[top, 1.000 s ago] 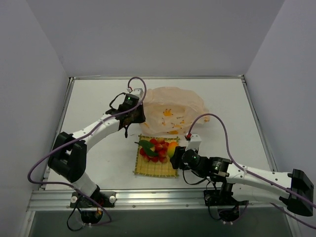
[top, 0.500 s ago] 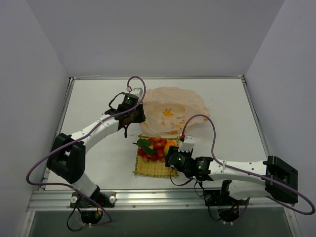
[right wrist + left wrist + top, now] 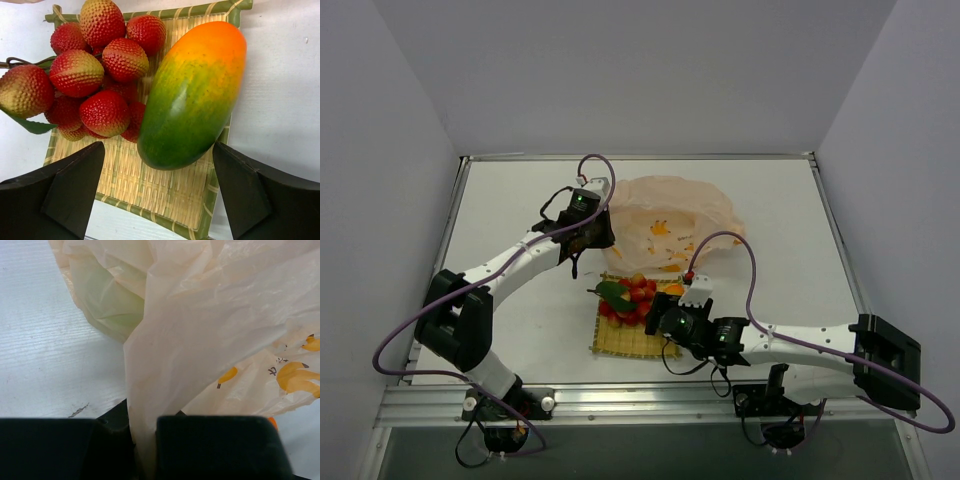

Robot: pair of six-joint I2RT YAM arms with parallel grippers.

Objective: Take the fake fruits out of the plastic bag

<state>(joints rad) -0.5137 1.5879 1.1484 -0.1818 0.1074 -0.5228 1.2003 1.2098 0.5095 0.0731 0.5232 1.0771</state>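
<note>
Left hand (image 3: 145,447): clamped on a fold of plastic bag (image 3: 215,335)
Right hand (image 3: 157,160): open, mango (image 3: 195,95) between fingers, berries (image 3: 100,75) by one finger

Mat (image 3: 620,342): square, woven from pale yellow strips and bound with a green border. The green strips cross and stick out at the corners. It lies flat on the table (image 3: 510,200), near the front edge and about midway across, slightly askew to that edge.

Table: white, matte, with faint grain lines. One small dark scuff (image 3: 77,411) shows in the left wrist view.

Metal rail (image 3: 590,400) runs along the front edge.

Plain grey walls (image 3: 620,70) stand on three sides.
</note>
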